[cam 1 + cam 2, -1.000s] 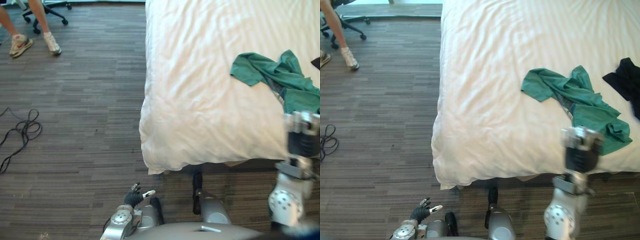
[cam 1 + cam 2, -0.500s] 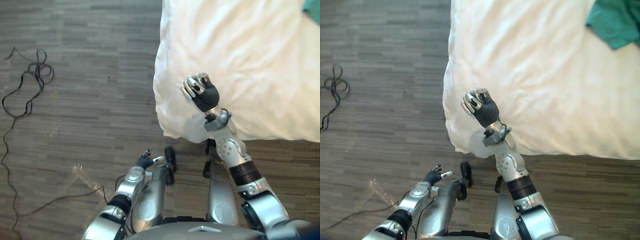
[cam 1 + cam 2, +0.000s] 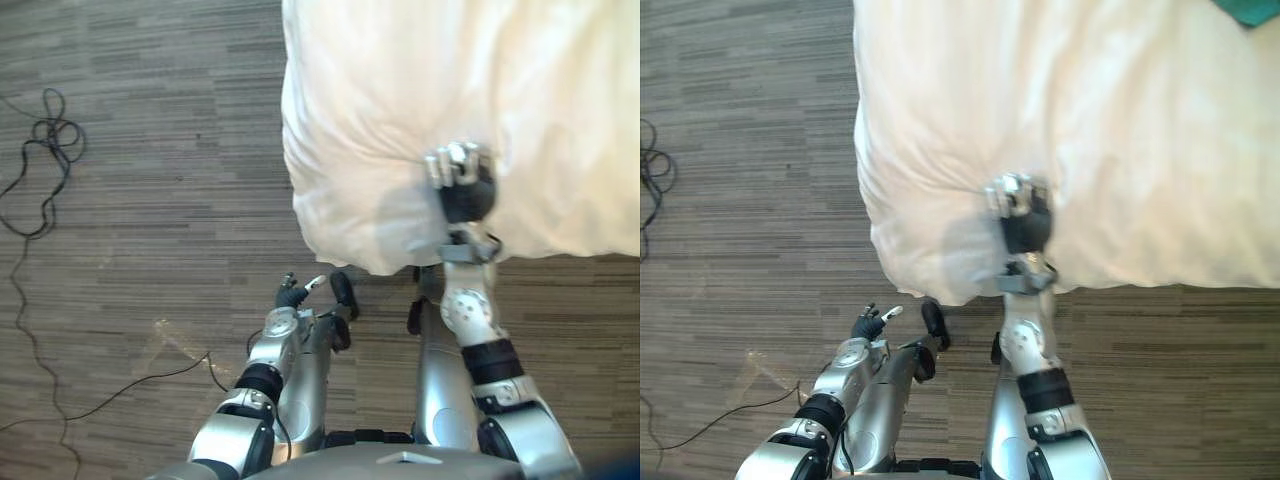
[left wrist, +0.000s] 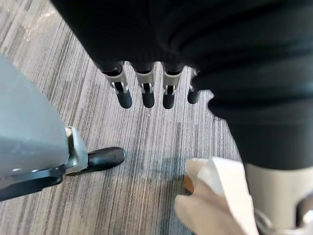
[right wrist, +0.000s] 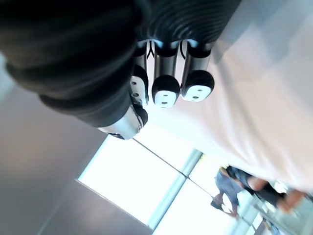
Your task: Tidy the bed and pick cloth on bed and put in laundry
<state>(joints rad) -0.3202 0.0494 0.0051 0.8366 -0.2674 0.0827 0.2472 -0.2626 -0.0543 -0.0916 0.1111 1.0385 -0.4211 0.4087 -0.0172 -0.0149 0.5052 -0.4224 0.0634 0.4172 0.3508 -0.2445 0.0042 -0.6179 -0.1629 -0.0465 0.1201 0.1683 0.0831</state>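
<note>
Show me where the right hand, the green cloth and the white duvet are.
right hand [image 3: 467, 196]: left eye view, on its dark cover.
green cloth [image 3: 1255, 7]: right eye view, on its visible corner.
white duvet [image 3: 400, 90]: left eye view, on a bare stretch.

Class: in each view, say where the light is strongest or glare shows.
Left eye view: the white duvet is lit brightest, its folds faint beside the right hand. Right wrist view: the window glares white. Left wrist view: floor softly lit under the left hand.
</note>
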